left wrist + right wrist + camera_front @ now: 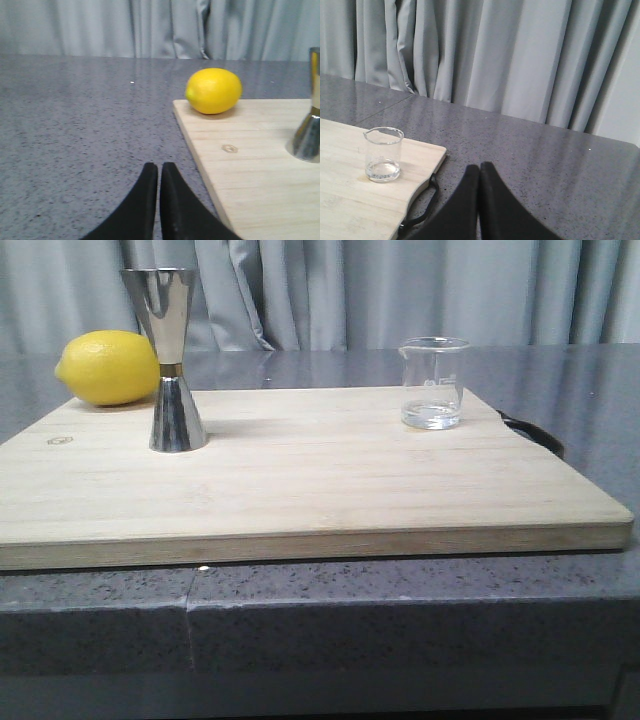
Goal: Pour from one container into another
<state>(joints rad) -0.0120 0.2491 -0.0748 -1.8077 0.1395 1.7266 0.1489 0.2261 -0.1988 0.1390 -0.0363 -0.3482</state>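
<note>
The glass beaker [433, 383] stands upright at the cutting board's [300, 490] far right, the steel jigger [170, 360] at its left beside a lemon [108, 367]. Both the left gripper [159, 167] and right gripper [479, 167] hover low over the countertop [75, 130], jaws clenched, empty

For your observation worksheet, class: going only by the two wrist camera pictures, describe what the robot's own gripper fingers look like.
Only the fingers show. The left gripper has two plain matte black fingers, broad at the base and curving in to narrow rounded tips. The right gripper looks the same: smooth black fingers of the same tapered shape. No cables, markings or arm links are visible in any view.
</note>
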